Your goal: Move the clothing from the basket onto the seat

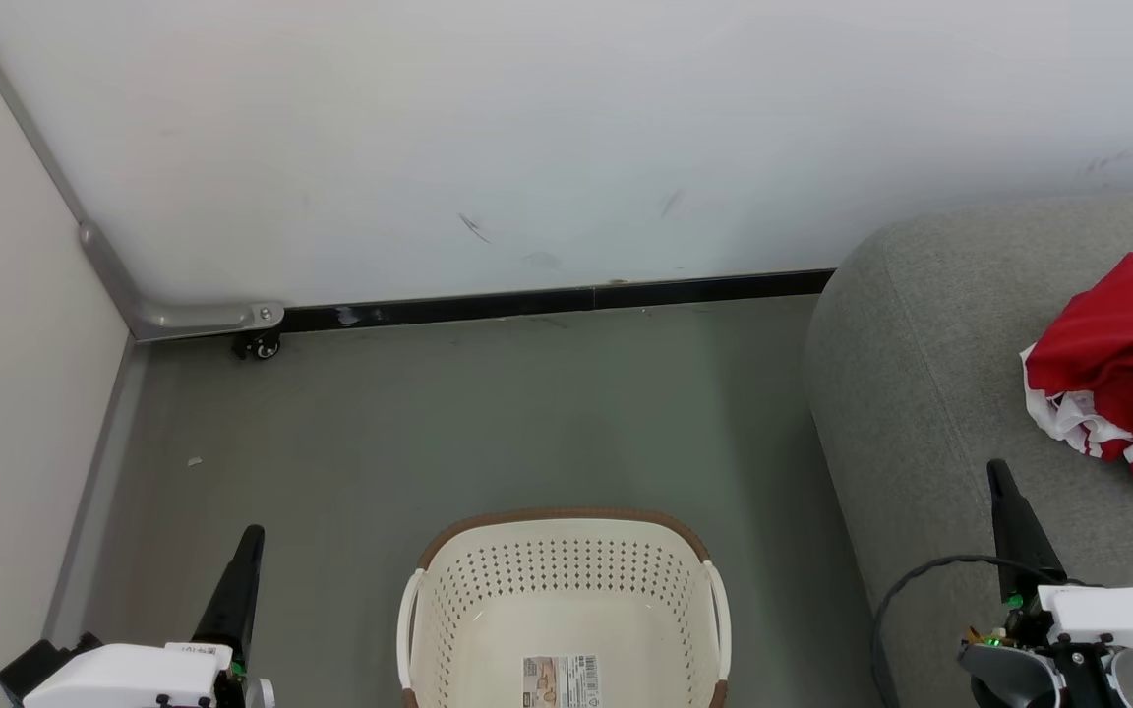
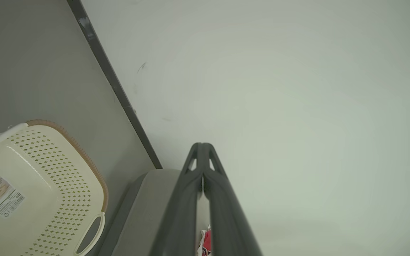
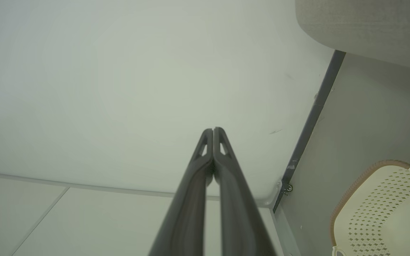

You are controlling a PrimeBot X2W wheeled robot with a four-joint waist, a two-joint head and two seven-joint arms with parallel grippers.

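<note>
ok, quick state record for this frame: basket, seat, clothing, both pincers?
basket: upright on the floor, no clothing inside, label on its bottom
seat: grey, right of the basket
clothing: red with white trim, bunched on the seat; count unclear
left pincer: shut, holding nothing
right pincer: shut, holding nothing

Right of the matt dark left gripper (image 1: 250,539), the cream perforated basket (image 1: 566,565) is smooth, glossy plastic. By the right gripper (image 1: 997,472): light grey sofa (image 1: 921,393), matt woven cloth; red clothing (image 1: 1117,344), smooth fabric.
</note>
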